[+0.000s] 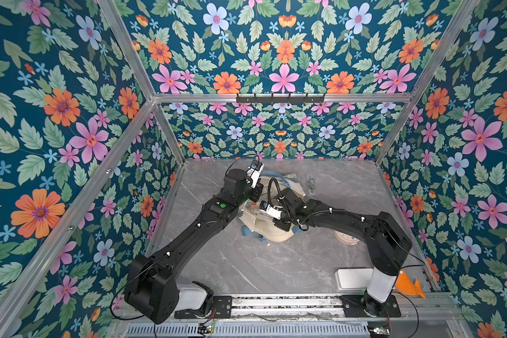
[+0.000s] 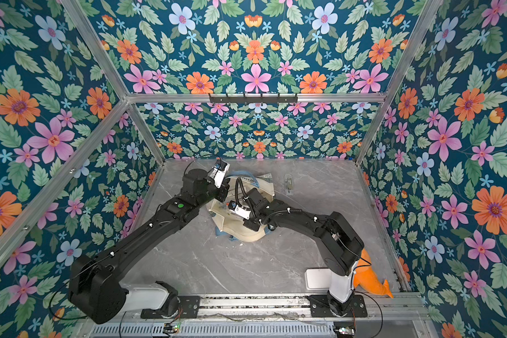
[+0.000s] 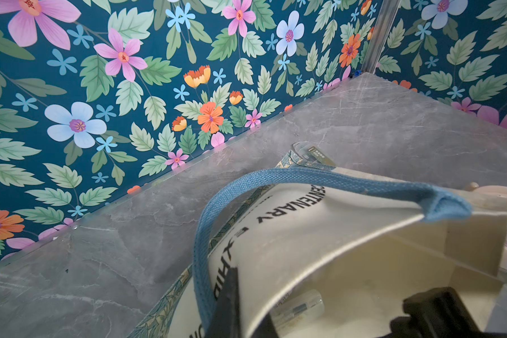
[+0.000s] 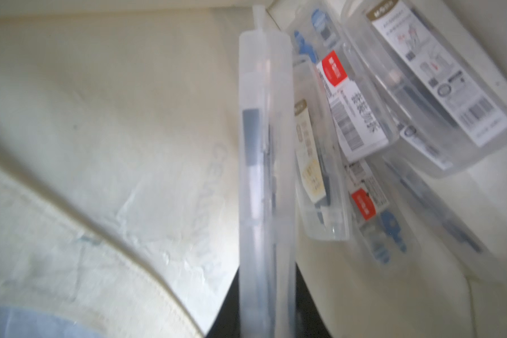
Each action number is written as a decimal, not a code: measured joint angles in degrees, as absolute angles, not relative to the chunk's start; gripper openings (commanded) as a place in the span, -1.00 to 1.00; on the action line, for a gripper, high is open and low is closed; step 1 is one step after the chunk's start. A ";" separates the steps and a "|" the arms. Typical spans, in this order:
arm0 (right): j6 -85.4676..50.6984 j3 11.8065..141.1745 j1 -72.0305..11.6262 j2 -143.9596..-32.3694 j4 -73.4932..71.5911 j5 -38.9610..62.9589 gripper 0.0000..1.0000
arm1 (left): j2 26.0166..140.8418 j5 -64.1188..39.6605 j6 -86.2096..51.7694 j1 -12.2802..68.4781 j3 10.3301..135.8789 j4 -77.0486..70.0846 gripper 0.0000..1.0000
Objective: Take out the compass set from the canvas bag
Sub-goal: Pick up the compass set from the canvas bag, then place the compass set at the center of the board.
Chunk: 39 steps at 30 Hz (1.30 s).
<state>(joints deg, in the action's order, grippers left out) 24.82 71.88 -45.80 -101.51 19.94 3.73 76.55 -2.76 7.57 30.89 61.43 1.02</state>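
Pinching the translucent hard-plastic compass set [image 4: 264, 164] across its flat faces inside the cream, blue-handled canvas bag [image 3: 319, 234], the right gripper [image 4: 266, 304] holds something that looks light, stiff and slippery; the left gripper [image 3: 243, 310] is clamped on the bag's rim.

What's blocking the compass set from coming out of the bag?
Nothing visible. The right tool grips the compass set inside the canvas bag; other clear cases lie beside it, not across it. The left tool holds the mouth open.
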 measured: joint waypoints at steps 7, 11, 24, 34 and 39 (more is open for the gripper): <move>14.59 66.28 -45.98 -87.44 26.44 4.36 -0.88 | 76.49 -2.46 7.40 30.89 61.43 1.06 -1.00; 9.32 63.61 -45.54 -78.02 28.80 5.91 -0.92 | 76.36 -2.22 7.20 30.89 61.43 1.10 -1.00; 0.32 65.89 -27.07 -67.22 27.44 13.89 -1.00 | 76.60 -2.22 5.98 30.89 61.47 1.08 -1.00; -12.16 67.37 -6.63 -83.59 16.56 21.47 -1.00 | 76.60 -2.31 5.93 30.89 61.49 1.06 -1.00; -14.61 72.07 -3.36 -96.92 14.17 21.91 -1.00 | 76.60 -2.79 5.78 30.89 61.49 0.99 -1.00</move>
